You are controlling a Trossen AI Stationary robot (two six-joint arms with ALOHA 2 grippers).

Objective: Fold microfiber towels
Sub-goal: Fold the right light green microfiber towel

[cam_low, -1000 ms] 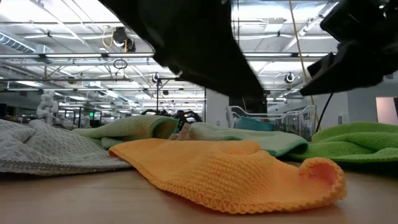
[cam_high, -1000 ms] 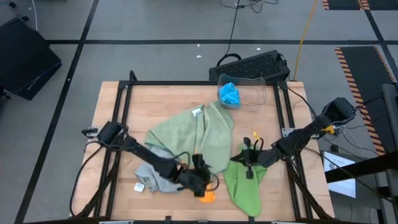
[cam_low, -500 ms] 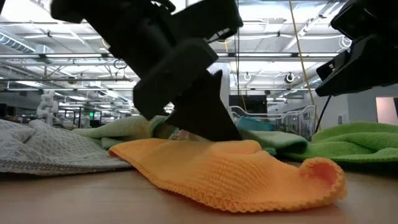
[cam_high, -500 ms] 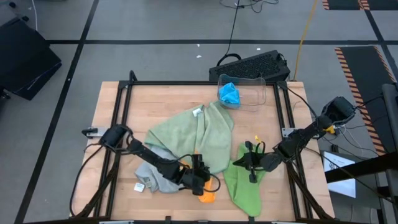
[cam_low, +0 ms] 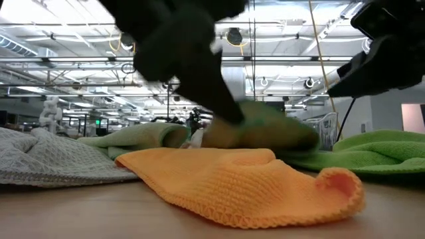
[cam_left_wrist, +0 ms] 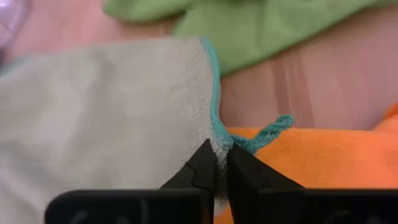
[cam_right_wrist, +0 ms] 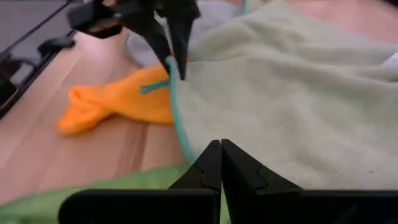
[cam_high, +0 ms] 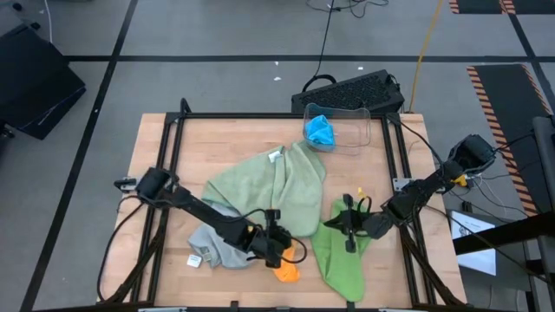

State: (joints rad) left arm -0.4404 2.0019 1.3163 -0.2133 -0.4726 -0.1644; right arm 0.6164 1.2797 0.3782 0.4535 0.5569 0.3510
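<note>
A sage green towel [cam_high: 282,186] with a teal hem lies spread in the table's middle, over a grey towel [cam_high: 212,247]. An orange towel [cam_high: 287,273] lies crumpled at the near edge and a lime green towel [cam_high: 342,256] to its right. A blue towel [cam_high: 321,132] sits in a clear bin at the far side. My left gripper [cam_high: 277,245] is shut on the sage towel's near corner, just above the orange towel. My right gripper [cam_high: 347,230] is shut and hangs above the lime towel, touching nothing that I can see. My left gripper pinches the sage green towel's near corner [cam_left_wrist: 214,142] at its teal hem between its two fingertips [cam_left_wrist: 204,167]. The fingers slant down from the table's left. The corner [cam_right_wrist: 169,63] is raised a little above the orange towel; the rest of the towel lies on the table.
A clear plastic bin [cam_high: 340,128] stands at the far side, with a black case [cam_high: 351,91] beyond the table. A black frame [cam_high: 165,165] runs along the table's edges. Bare wood shows at the far left [cam_high: 199,147].
My left gripper has come down onto the sage towel's near corner, shut on it, and drawn it slightly up and toward the far left. That corner is now raised off the orange towel, while the rest of the sage towel stays in place.
</note>
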